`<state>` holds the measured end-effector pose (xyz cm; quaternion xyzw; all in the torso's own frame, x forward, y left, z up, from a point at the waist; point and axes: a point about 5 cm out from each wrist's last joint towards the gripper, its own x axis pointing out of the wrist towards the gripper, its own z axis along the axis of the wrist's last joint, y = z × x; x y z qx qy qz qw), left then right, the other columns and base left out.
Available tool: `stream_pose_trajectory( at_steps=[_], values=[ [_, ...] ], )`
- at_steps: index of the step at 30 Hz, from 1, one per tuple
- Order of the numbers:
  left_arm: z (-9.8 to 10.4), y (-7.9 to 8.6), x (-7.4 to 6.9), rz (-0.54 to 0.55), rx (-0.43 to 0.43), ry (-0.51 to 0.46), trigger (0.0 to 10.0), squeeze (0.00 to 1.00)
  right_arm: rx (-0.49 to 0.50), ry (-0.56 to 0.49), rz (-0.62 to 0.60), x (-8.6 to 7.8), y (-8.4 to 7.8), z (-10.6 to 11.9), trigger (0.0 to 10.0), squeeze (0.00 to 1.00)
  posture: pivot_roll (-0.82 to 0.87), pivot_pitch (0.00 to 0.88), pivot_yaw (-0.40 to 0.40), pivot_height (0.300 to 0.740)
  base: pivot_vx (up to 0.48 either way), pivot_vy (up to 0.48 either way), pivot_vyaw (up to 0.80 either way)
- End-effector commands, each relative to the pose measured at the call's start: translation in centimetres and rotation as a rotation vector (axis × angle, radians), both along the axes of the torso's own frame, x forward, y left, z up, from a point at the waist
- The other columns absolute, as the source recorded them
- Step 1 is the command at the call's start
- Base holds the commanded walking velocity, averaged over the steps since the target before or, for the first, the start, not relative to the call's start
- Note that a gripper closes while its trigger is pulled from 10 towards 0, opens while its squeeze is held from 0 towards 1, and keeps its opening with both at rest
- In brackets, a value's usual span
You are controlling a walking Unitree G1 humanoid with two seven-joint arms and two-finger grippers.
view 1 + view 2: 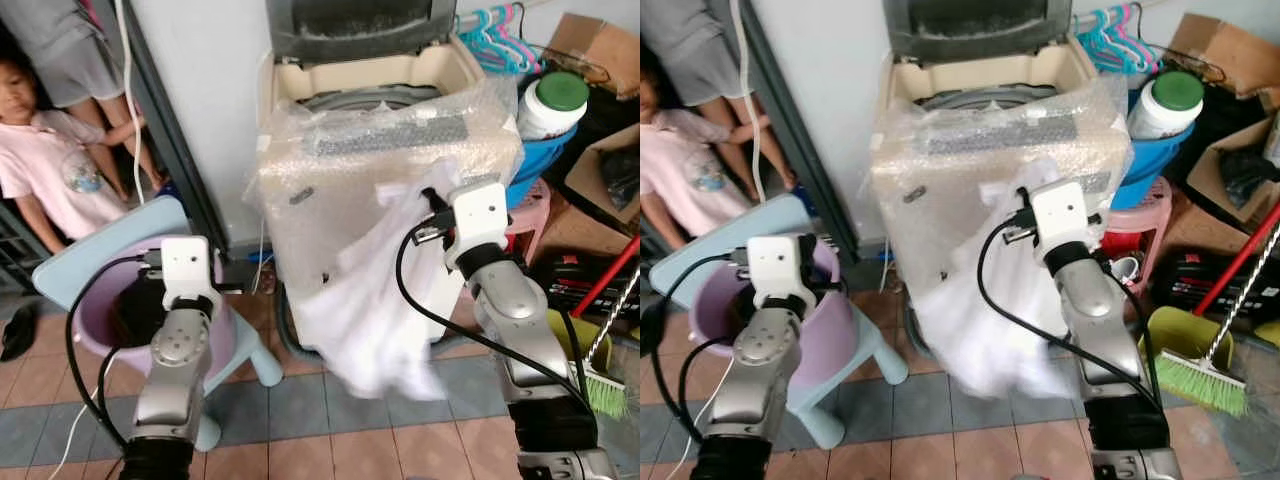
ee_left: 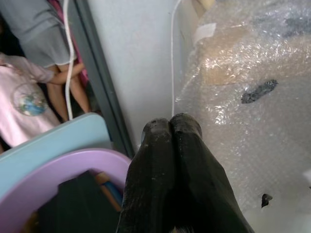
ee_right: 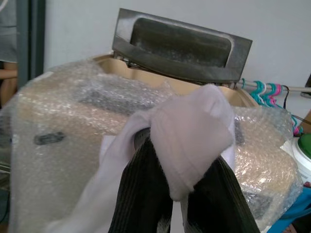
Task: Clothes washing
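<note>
A: Why is the right gripper raised at frame centre?
B: Its fingers pinch the white garment, apparently lifting it toward the open washing machine behind.

A: And lower left?
B: The left gripper, fingers pressed together, hangs over the purple basin holding dark items.

The garment is plain white. The washing machine is cream, with a dark grey lid, and clear bubble wrap covers its front. The basin is lilac, and the stool under it is pale blue. The floor tiles are terracotta and grey-blue. The jar is white with a green cap. The broom has bright green bristles. The hangers are teal and pink. A person's shirt is pink. The fingers of both arms are black.
</note>
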<state>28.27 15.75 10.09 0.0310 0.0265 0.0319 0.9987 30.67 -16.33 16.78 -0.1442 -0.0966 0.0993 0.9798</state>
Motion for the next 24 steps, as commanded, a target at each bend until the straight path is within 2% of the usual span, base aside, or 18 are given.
stream_pose_trajectory(
  at_steps=[1, 3, 4, 6, 7, 8, 10, 12, 13, 15, 17, 24],
  values=[
    [0.0, 0.6, 0.0, 0.015, 0.009, 0.001, 10.0, 0.00, 0.018, -0.052, 0.015, 0.5, 0.5, 1.6, 10.0, 0.00, -0.07, 0.000, 0.114, 0.740, 0.480, 0.000, 0.00],
    [0.0, 0.5, 0.0, 0.014, 0.005, 0.000, 10.0, 0.00, 0.008, -0.070, 0.055, 1.0, 0.8, 2.5, 10.0, 0.00, -0.08, 0.000, 0.113, 0.740, 0.480, 0.000, 0.00],
    [0.0, 0.3, 0.1, 0.012, 0.001, -0.001, 10.0, 0.00, -0.039, -0.103, 0.132, 1.7, 1.6, 3.8, 10.0, 0.00, -0.08, 0.000, 0.113, 0.740, 0.480, 0.000, 0.00],
    [0.0, 0.2, 0.2, 0.011, 0.000, -0.002, 10.0, 0.00, -0.078, -0.122, 0.176, 2.0, 2.0, 4.5, 10.0, 0.00, -0.08, 0.000, 0.112, 0.740, 0.480, 0.000, 0.00],
    [0.1, 0.0, 0.3, 0.008, -0.003, -0.007, 10.0, 0.00, -0.152, -0.150, 0.286, 2.4, 3.1, 5.7, 10.0, 0.00, -0.08, 0.000, 0.106, 0.740, 0.480, 0.000, 0.00],
    [0.1, -0.1, 0.3, 0.009, -0.008, -0.008, 10.0, 0.00, -0.185, -0.165, 0.336, 2.6, 3.6, 6.5, 10.0, 0.00, -0.08, 0.000, 0.103, 0.740, 0.480, 0.000, 0.00],
    [0.0, -0.3, 0.4, 0.024, -0.016, -0.002, 10.0, 0.00, -0.247, -0.195, 0.477, 3.2, 5.0, 9.0, 10.0, 0.00, -0.08, 0.000, 0.096, 0.740, 0.240, 0.000, 0.00],
    [-0.1, -0.4, 0.4, 0.025, -0.020, 0.003, 10.0, 0.00, -0.287, -0.236, 0.561, 3.7, 5.8, 11.3, 10.0, 0.00, -0.08, 0.000, 0.089, 0.740, 0.000, 0.000, 0.00],
    [-0.2, -0.7, 0.5, 0.025, -0.027, 0.005, 10.0, 0.00, -0.336, -0.303, 0.634, 4.4, 6.7, 14.8, 10.0, 0.00, -0.09, 0.000, 0.078, 0.740, 0.000, 0.000, 0.00],
    [-0.2, -1.0, 0.6, 0.025, -0.029, -0.005, 10.0, 0.00, -0.359, -0.378, 0.639, 5.0, 7.2, 17.9, 10.0, 0.00, -0.09, 0.000, 0.067, 0.740, 0.000, 0.000, 0.00],
    [0.0, -1.4, 0.6, 0.019, -0.034, -0.025, 10.0, 0.00, -0.384, -0.462, 0.592, 5.3, 7.3, 20.2, 10.0, 0.00, -0.08, 0.000, 0.058, 0.740, 0.199, 0.000, 0.00],
    [-0.1, -1.1, 0.4, 0.030, -0.037, -0.021, 10.0, 0.00, -0.375, -0.530, 0.528, 5.5, 6.8, 20.6, 10.0, 0.00, -0.08, 0.000, 0.062, 0.740, 0.324, 0.000, 0.07]
  ],
)
